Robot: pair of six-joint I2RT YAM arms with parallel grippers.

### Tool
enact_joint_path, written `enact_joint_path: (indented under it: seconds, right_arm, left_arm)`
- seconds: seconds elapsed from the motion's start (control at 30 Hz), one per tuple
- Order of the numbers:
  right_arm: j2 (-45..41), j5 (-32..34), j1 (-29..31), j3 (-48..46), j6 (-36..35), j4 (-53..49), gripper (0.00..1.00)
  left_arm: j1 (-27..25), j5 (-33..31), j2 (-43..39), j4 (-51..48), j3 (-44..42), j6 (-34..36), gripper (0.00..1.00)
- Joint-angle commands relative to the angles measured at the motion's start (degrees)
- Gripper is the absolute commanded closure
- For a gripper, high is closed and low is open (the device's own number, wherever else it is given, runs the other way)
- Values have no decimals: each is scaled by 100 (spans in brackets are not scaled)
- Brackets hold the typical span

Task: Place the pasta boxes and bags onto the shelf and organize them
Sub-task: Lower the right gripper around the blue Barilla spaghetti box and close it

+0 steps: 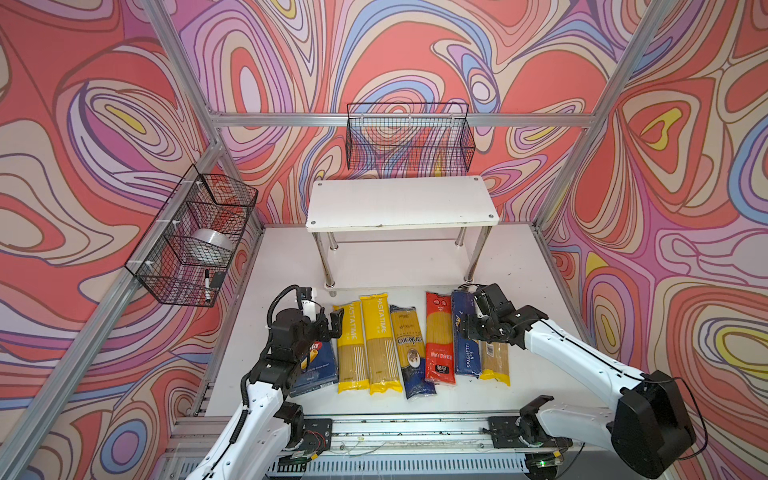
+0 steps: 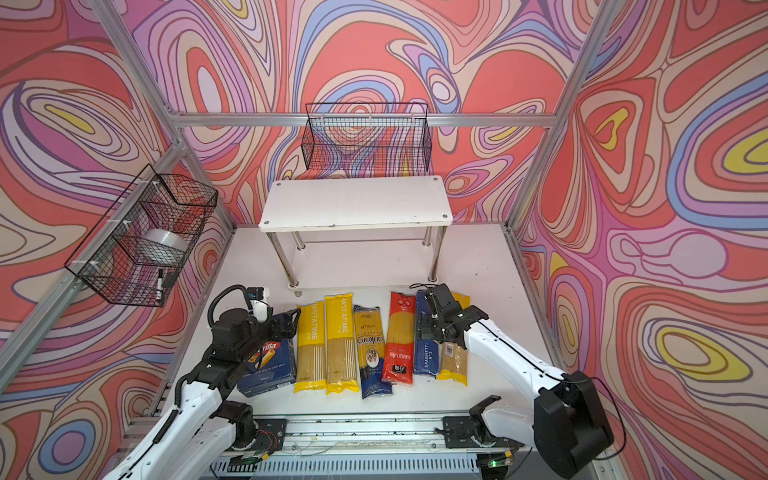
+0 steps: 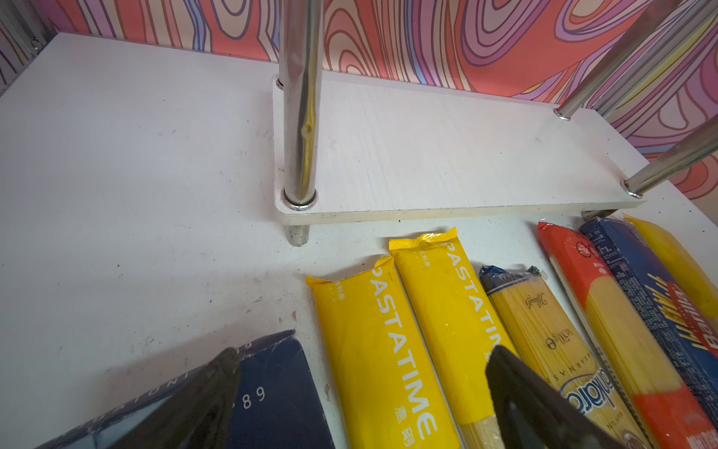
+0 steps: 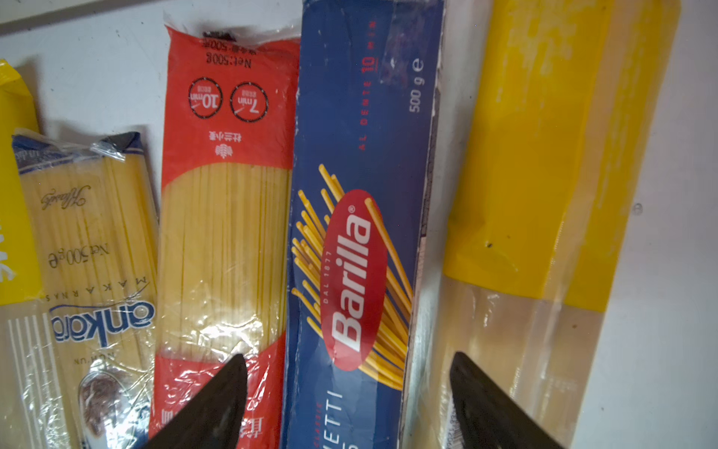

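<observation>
1. The step in hand looked like the first pick. The right gripper [image 4: 349,359] hung over the spaghetti box [image 4: 365,136] with its jaws spread wide. One finger was above the red-ended bag [image 4: 225,194] and the other above a yellow-ended bag [image 4: 544,175]. Whether the tips touched either packet was unclear.
2. The next move would call for lowering the fingers into the narrow gaps beside the box without snagging those neighbours, then closing across its width.
3. The left gripper [image 3: 363,352] was also spread and held nothing, poised above the wide box [image 3: 272,392] and a PASTATIME bag [image 3: 373,350].
4. All seven packs lay in a row on the worktop [image 1: 291,257] in front of the shelf [image 1: 399,203], whose two boards carried nothing.
5. The side wire basket [image 1: 166,286] held a tape roll [image 1: 212,243] and a marker [image 1: 206,284]. The back basket [image 1: 409,137] looked empty.
</observation>
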Motion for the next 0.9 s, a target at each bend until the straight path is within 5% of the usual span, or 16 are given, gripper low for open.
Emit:
enact_joint_path:
  seconds: [0.0,0.87]
  right_arm:
    - [30,60,83,-120,150,-18,16]
    - [941,262,317,-240,452,618,18]
  left_arm:
    - [-8,-92,47,-181,-4,-26,0]
    - [-8,-26,139,-151,25,0,0]
